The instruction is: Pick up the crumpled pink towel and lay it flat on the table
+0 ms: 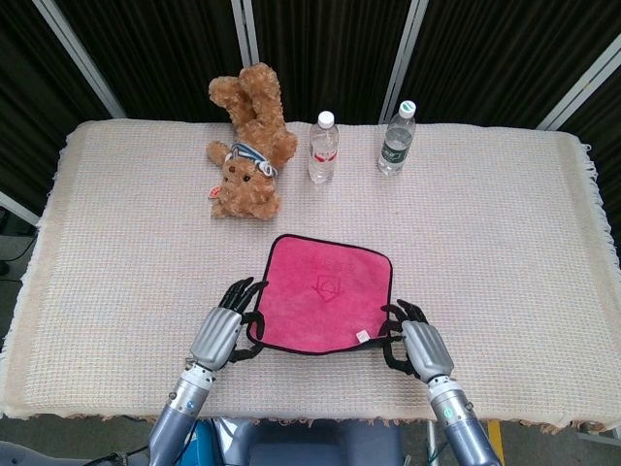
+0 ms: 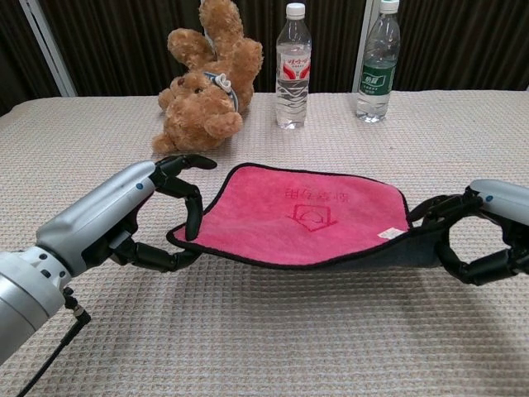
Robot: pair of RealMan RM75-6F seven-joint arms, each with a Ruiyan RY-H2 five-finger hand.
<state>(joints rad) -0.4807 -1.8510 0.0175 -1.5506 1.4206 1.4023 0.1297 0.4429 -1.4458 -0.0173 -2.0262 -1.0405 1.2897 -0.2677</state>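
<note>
One pink towel (image 1: 328, 294), one teddy bear (image 1: 247, 146), two bottles (image 1: 323, 148) on the surface (image 1: 505, 233). Left robot hand (image 1: 221, 333) and right robot hand (image 1: 421, 347) each pinch a near towel corner.

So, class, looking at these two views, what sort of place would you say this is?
Probably a robot lab or test booth, not a home: dark curtain panels on metal frames wall in a cloth-covered table, and props, a teddy bear and two water bottles, are laid out.
</note>
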